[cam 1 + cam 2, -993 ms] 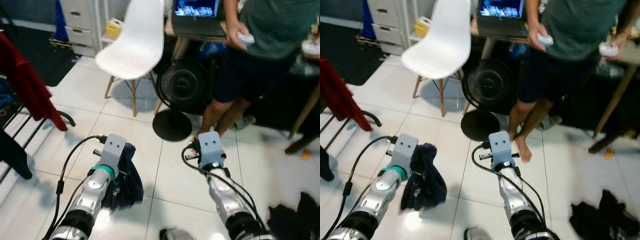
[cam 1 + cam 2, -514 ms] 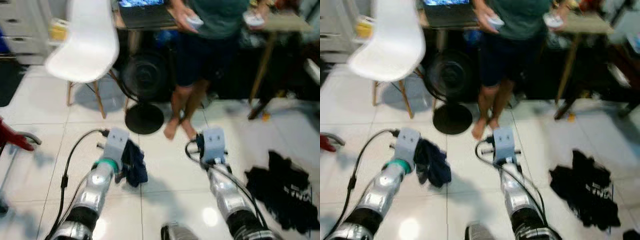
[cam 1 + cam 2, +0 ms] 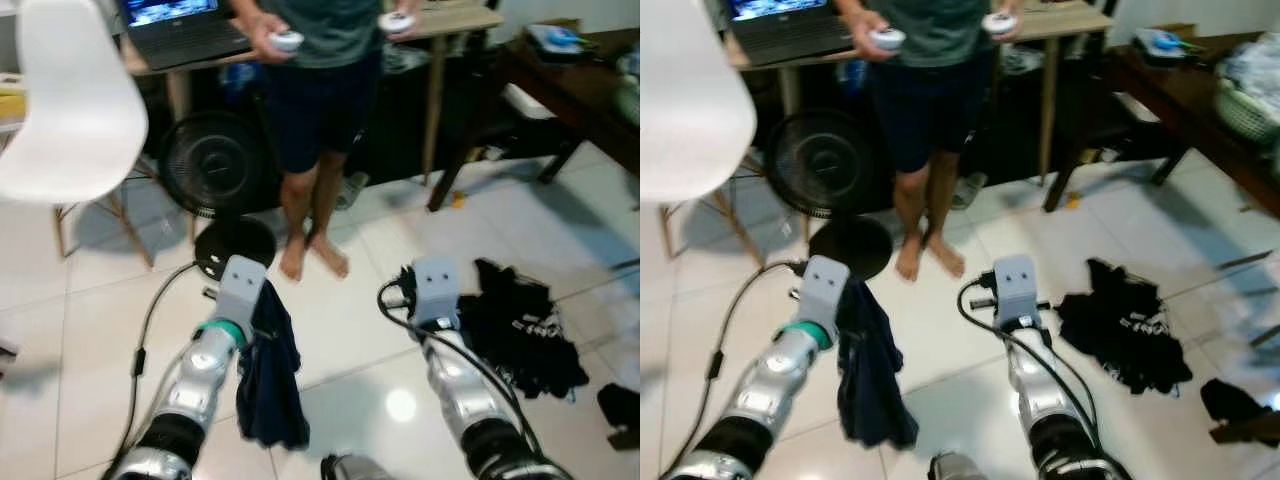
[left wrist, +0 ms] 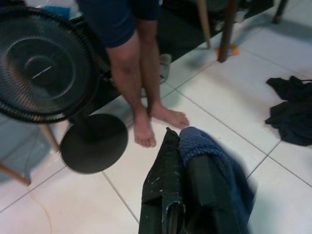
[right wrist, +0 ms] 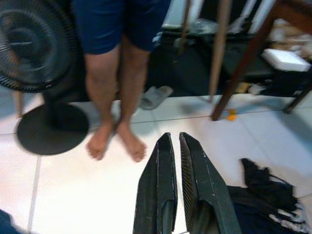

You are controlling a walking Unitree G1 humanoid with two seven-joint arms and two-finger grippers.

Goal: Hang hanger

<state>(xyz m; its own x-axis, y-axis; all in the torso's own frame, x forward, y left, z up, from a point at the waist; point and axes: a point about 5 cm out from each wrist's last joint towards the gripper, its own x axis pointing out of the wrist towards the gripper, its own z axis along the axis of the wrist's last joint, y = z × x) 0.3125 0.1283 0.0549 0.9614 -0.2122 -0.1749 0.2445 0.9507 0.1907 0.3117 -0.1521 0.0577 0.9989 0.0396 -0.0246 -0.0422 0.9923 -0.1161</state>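
A dark blue garment hangs from my left gripper, which is shut on its knitted edge; the cloth wraps over one finger. In the head views my left arm is held out low over the white tiled floor, the garment dangling beside it. My right gripper is shut with nothing between its fingers, held out over the floor at the same height. Just to its right lies a black pile of clothes.
A barefoot person holding two controllers stands straight ahead. A black floor fan with a round base is at the left, beside a white chair. A desk with a laptop and a dark wooden table line the back.
The whole view has swung to the right: the rack with the red cloth left the picture and the black clothes pile came in. The blue garment stays in my left gripper.
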